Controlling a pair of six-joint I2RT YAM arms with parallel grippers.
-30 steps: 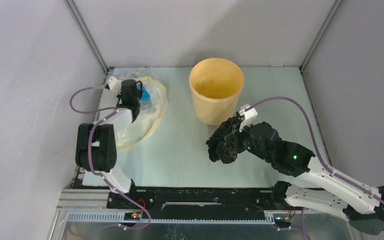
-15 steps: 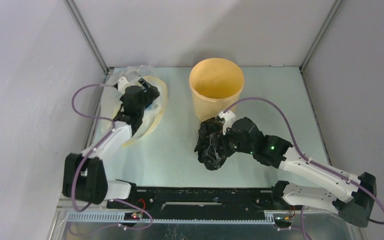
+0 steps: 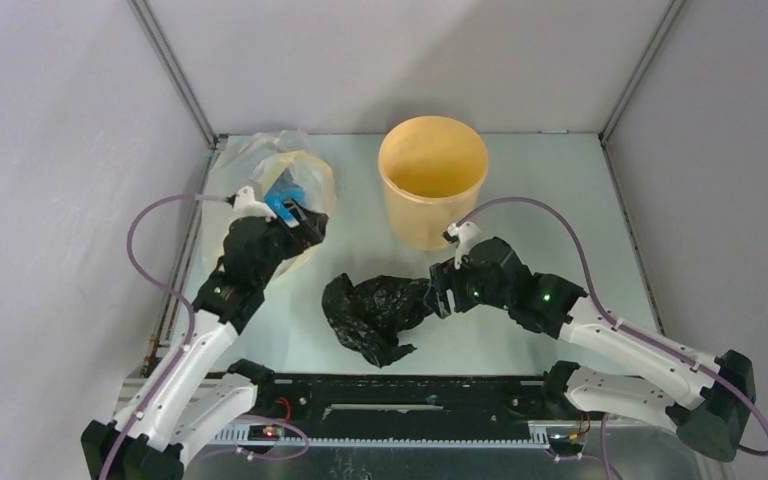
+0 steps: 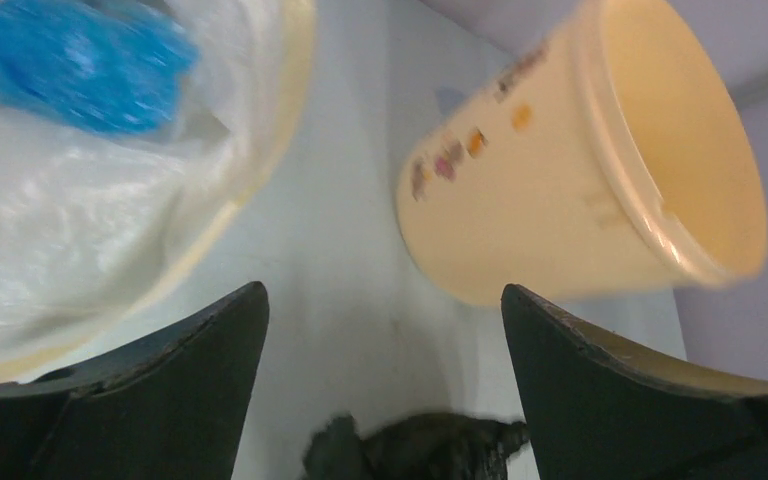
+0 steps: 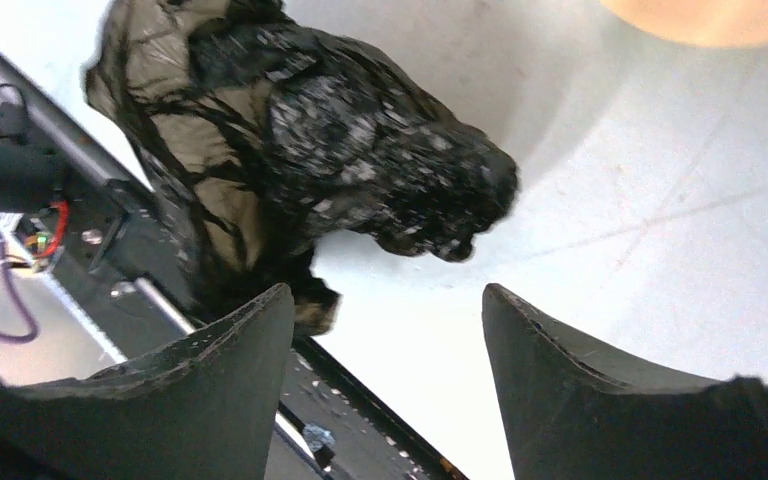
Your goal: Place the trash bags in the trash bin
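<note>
The black trash bag (image 3: pixel 373 316) lies crumpled on the table's near middle, loose and held by nothing. It fills the upper left of the right wrist view as the same black bag (image 5: pixel 300 150). My right gripper (image 3: pixel 436 296) stands open just to its right, its jaws (image 5: pixel 387 295) empty. The yellow-orange trash bin (image 3: pixel 432 190) stands upright behind, and nothing shows inside it. My left gripper (image 3: pixel 304 226) is open over the clear bag's near edge, with nothing between its jaws (image 4: pixel 382 300). The bin (image 4: pixel 580 170) and a bit of the black bag (image 4: pixel 410 450) lie ahead of it.
A clear translucent bag (image 3: pixel 278 185) with a pale-yellow band and a blue lump (image 3: pixel 282 200) lies at the back left. The black rail (image 3: pixel 390 385) runs along the near table edge, close to the black bag. Grey walls enclose the table.
My right gripper opened and let go of the black bag, which now lies on the table to its left. My left gripper opened and drew back toward the near side from the clear bag.
</note>
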